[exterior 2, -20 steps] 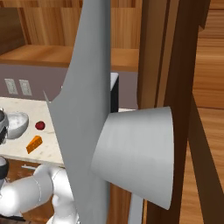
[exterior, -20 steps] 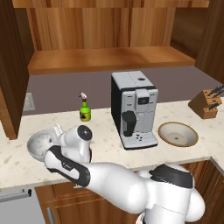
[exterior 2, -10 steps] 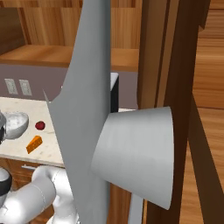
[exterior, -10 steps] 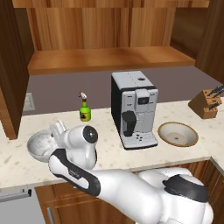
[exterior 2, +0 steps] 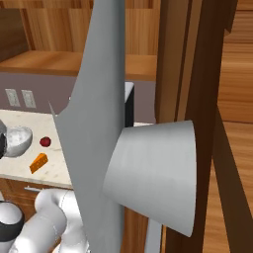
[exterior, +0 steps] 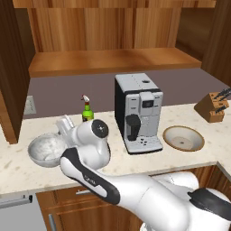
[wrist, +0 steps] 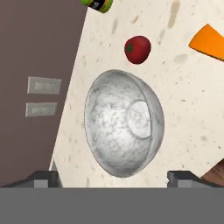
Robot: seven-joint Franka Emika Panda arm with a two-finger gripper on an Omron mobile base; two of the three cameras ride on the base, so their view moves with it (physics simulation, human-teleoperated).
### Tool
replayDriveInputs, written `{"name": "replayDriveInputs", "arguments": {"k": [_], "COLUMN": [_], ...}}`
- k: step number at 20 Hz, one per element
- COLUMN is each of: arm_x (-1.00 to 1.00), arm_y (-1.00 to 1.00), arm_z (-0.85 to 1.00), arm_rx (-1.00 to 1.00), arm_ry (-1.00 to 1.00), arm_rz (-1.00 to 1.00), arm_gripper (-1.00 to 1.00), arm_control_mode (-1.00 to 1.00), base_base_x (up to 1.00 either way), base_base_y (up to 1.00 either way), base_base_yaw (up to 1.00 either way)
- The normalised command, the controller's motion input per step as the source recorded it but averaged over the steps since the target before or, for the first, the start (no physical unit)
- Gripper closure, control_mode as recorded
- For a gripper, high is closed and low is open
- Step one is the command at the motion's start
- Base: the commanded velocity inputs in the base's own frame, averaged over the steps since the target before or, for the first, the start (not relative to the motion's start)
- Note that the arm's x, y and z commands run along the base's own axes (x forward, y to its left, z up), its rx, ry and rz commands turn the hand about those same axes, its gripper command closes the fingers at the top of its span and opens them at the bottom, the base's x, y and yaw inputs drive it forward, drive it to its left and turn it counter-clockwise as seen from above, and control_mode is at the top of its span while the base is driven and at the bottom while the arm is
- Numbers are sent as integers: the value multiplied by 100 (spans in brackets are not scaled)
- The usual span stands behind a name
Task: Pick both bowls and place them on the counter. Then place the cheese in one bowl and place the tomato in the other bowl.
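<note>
Marbled bowl [wrist: 124,140], tomato [wrist: 137,49], cheese [wrist: 210,41] on counter [wrist: 192,109].

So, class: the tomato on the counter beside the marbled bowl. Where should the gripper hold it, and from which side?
Grip the tomato across its middle, coming straight down from above. It is a small round ball lying free on the counter, apart from the marbled bowl and the cheese, so any jaw angle probably works.

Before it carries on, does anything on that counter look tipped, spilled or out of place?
Nothing stands out. Both bowls sit upright and empty: marbled bowl, beige bowl. Tomato and cheese lie loose on the counter.
</note>
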Motion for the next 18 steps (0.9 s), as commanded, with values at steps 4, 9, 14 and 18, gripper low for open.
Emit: {"name": "replayDriveInputs", "arguments": {"k": [4,9,14,18], "arm_x": [-23,-29,-28,-21], "arm_y": [-32,-40,-40,-44], "arm_z": [32,17,8,0], "arm_rx": [-9,-9,-11,-9], "arm_ry": [1,0,0,0], "arm_rz": [1,3,4,7], "arm_gripper": [-100,-100,-100,-100], "arm_control_mode": [-100,-100,-100,-100], "base_base_x": [0,0,0,0], "base_base_y": [0,0,0,0], "base_base_yaw": [0,0,0,0]}}
